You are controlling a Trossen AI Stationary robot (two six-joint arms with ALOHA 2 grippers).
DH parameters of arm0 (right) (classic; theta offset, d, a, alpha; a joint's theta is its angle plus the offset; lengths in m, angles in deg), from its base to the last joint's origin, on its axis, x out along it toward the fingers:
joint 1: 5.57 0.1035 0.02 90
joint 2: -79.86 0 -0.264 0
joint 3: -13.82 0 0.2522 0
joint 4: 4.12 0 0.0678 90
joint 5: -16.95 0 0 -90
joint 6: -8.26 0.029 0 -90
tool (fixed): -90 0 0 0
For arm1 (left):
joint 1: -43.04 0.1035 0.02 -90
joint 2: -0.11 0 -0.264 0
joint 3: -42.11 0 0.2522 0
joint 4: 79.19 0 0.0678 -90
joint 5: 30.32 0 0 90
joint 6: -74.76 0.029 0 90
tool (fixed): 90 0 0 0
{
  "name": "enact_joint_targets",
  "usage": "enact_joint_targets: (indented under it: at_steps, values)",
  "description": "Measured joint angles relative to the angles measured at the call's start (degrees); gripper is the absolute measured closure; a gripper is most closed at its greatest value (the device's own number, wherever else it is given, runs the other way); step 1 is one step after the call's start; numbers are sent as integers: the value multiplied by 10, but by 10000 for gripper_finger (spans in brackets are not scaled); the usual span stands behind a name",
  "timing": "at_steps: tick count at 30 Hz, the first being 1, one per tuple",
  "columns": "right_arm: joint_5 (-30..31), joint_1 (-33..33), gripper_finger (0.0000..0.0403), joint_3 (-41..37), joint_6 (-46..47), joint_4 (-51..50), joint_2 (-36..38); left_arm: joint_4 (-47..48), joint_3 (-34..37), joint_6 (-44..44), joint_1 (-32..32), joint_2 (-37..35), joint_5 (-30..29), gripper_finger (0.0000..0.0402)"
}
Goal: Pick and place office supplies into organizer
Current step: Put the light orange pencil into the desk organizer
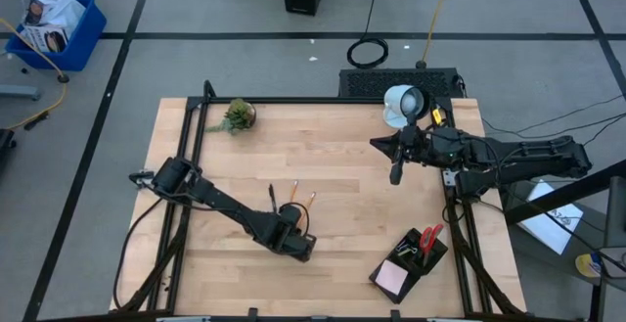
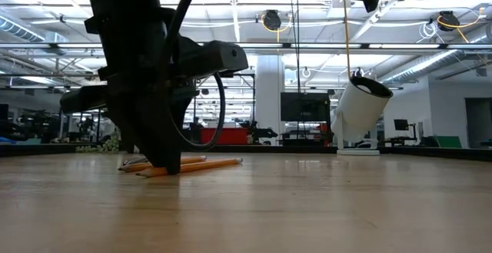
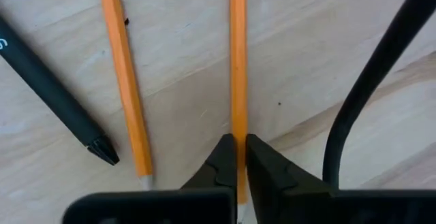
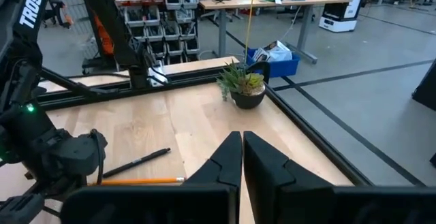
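Two arms occupy a light wooden table [image 1: 333, 156]. The left gripper [image 3: 238, 157] is down at the table's middle front, its fingers [image 3: 219, 163] closed on an orange pencil [image 3: 237, 67] that lies flat on the wood. A second orange pencil [image 3: 125, 81] lies just beside the held one, apart from it, and a black pen [image 3: 51, 91] lies on the far side of that, angled away. In the low view the pencils [image 2: 192, 164] rest on the tabletop at the foot of the left arm.

The right gripper [image 4: 241, 157] hangs above the table near the rear right, well apart from the supplies, its fingers pressed together on nothing.

The organizer [image 1: 411, 261], a black tray, sits at the front right corner of the table. Red-handled scissors [image 1: 428, 236] lie in its rear part and a pink sticky-note pad [image 1: 393, 276] in its front part.

A small green potted plant [image 1: 237, 115] stands near the rear left edge. A round white lamp [image 1: 401, 104] stands at the rear right, beside the right arm.
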Motion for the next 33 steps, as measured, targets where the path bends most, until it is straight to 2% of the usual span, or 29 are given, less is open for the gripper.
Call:
enact_joint_targets:
  at_steps: [4,7,13,20,24,26,31,33]
  values:
    - [0,0,397,0,6,0,0,0,0,-5,1,0,-9,383]
    - [0,0,397,0,46,0,0,-5,1,-5,7,-2,-9,377]
    - [0,0,394,0,112,0,-5,-25,2,11,18,-13,-42,396]
    - [-1,0,396,-6,141,6,-18,-44,4,27,45,-18,-59,383]
    - [-2,0,394,-39,212,27,-20,-68,4,56,62,-20,-60,396]
    - [-26,-5,396,-67,281,60,-20,-86,4,66,68,-20,-61,396]
    - [-186,-52,391,-168,438,204,-27,-135,3,78,86,-21,-64,386]
    - [-218,-73,385,-211,496,260,-30,-149,3,79,91,-22,-64,392]
